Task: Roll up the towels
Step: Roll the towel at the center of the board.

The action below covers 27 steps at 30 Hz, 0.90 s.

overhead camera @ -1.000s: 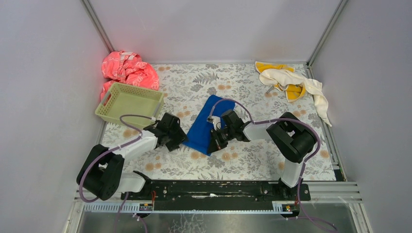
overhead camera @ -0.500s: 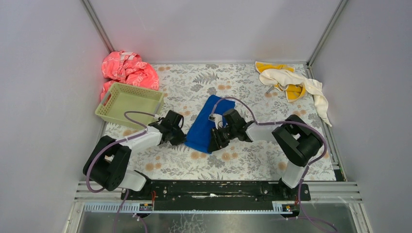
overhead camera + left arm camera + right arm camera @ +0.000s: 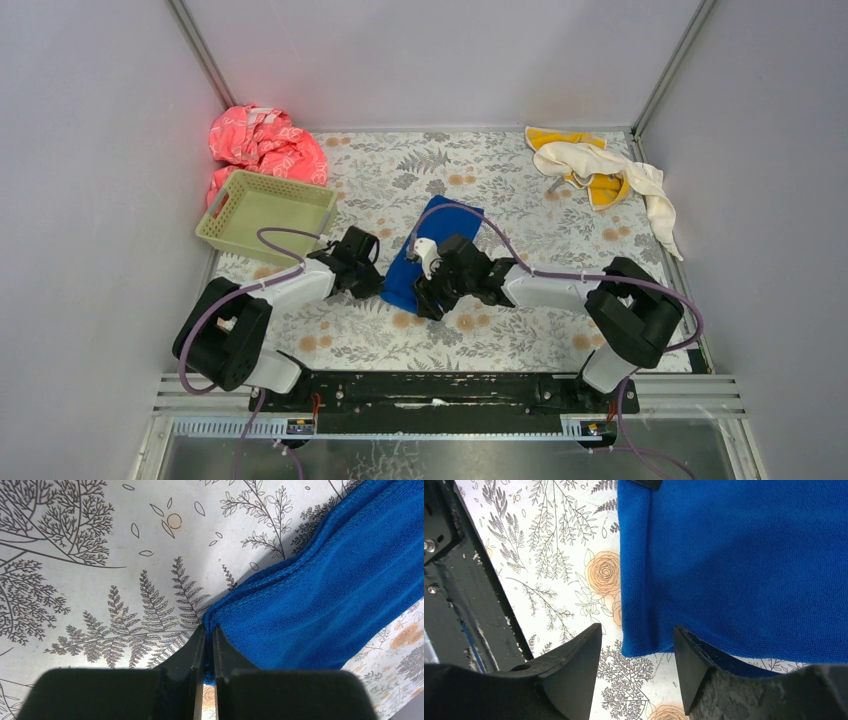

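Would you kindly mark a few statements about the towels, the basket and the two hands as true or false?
1. The left hand is shut on a corner of the blue towel. True.
2. The right hand is clamped shut on the blue towel. False: it is open, straddling an edge of the towel.
3. The pink-red cloth lies inside the basket. False: the basket is empty, and the cloth sits behind it in the far left corner.
4. The cream towel lies partly over the yellow towel. True.
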{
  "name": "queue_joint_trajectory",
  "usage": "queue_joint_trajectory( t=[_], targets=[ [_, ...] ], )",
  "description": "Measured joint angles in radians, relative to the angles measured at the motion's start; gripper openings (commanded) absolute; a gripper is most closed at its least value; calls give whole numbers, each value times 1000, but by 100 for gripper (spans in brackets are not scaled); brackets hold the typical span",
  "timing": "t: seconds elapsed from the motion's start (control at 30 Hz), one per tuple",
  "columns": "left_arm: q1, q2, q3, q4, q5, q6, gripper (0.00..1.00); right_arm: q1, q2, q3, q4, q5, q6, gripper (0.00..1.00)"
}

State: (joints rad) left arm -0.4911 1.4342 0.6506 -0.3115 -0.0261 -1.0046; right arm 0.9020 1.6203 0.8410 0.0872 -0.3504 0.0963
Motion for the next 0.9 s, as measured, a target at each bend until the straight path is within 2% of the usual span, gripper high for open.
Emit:
queue_joint_trajectory(
  t=[0.23, 0.4, 0.57, 0.9],
  targets=[
    [0, 0, 0, 0, -1, 0, 2, 59, -9, 14, -53, 136, -57, 69],
    [0, 0, 0, -1, -1, 0, 2, 60, -131, -9, -130, 254, -72, 72],
    [0, -1, 0, -2, -1, 1, 2, 60, -220, -6, -146, 264, -88, 71],
    [0, -1, 1, -2, -1, 6, 2, 99, -28, 32, -83, 174, -101, 65]
  ],
)
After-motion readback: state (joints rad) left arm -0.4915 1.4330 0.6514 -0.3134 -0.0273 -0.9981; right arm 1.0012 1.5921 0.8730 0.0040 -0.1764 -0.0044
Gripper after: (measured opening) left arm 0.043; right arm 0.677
